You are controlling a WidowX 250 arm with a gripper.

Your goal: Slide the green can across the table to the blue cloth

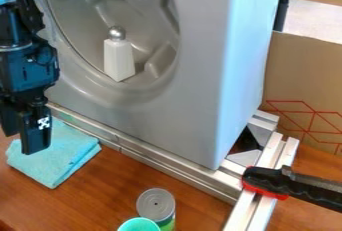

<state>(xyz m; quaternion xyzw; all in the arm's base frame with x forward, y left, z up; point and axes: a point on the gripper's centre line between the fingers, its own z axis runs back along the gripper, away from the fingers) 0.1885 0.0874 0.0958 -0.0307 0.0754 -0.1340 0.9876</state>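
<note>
Though contact unclear, folded turquoise cloth just below the claw

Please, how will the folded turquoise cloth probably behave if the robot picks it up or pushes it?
The cloth will probably be floppy, since it looks like soft fabric. Its layers are only folded over, so they may open if one edge is lifted. Lying flat, it seems unlikely to roll.
</note>
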